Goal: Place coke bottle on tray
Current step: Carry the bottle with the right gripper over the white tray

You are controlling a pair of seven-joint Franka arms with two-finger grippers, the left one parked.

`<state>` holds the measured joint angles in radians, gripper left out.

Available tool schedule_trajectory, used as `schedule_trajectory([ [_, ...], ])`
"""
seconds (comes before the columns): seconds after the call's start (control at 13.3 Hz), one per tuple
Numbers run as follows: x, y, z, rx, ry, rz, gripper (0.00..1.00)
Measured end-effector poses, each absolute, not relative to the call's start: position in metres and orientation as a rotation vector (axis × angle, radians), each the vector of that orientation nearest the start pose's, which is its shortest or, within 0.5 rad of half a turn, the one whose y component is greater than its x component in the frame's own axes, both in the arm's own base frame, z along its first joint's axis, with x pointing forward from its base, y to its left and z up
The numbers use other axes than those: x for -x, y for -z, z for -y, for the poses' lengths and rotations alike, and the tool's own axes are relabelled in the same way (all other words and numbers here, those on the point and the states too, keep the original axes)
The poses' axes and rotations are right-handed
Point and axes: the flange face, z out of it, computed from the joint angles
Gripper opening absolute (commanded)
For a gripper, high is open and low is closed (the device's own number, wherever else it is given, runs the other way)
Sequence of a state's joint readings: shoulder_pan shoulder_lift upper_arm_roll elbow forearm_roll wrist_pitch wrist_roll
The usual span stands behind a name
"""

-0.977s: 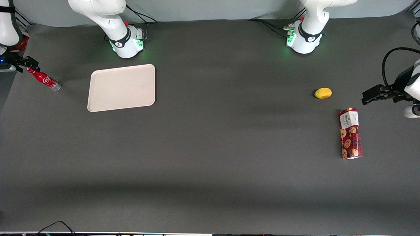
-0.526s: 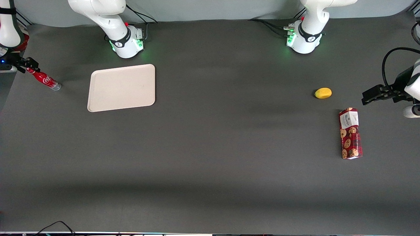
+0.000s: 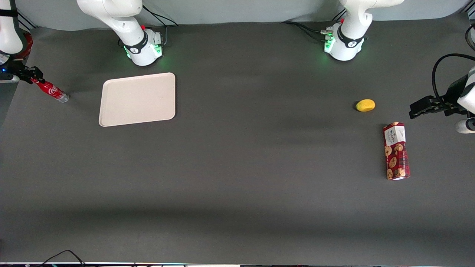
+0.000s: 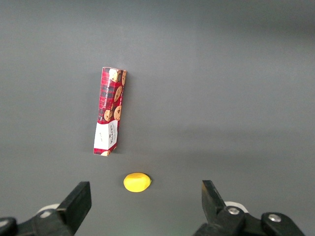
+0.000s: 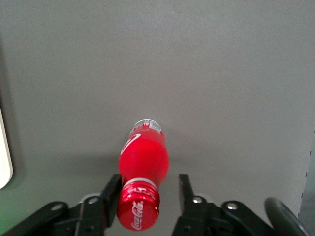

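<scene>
The coke bottle, slim and red with white script, stands on the dark table mat near the working arm's end, its silvery base on the mat. The cream-beige tray lies flat beside it, in front of the working arm's base. My right gripper is at the bottle's cap. In the right wrist view the gripper is open with a finger on each side of the red cap: one finger is against the neck, the other finger stands apart from it. A sliver of the tray shows there.
A yellow lemon-like fruit and a red cookie box lie toward the parked arm's end; both also show in the left wrist view, the fruit and the box. The mat's edge runs close to the bottle.
My gripper has shifted slightly, settling closer around the bottle's cap. The bottle, tray, fruit and box have not moved.
</scene>
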<state>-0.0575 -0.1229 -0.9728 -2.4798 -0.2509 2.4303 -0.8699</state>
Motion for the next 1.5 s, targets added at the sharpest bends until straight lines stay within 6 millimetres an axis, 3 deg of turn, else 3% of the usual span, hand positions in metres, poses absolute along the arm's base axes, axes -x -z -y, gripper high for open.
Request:
schedule_trajectory([
  [0.53, -0.246, -0.319, 0.398, 3.180, -0.063, 0.036, 0.00],
  [0.68, -0.254, -0.327, 0.398, 3.162, -0.094, 0.054, 0.00],
  [0.83, -0.273, -0.368, 0.410, 3.150, -0.146, 0.076, 0.00],
  [0.98, -0.306, -0.440, 0.417, 3.166, -0.167, 0.099, 0.00],
  [1.05, -0.326, -0.474, 0.411, 3.184, -0.159, 0.096, 0.00],
  [1.2, -0.367, -0.522, 0.378, 3.205, -0.160, 0.062, 0.00],
  [1.5, -0.446, -0.571, 0.257, 3.156, -0.129, -0.007, 0.00],
])
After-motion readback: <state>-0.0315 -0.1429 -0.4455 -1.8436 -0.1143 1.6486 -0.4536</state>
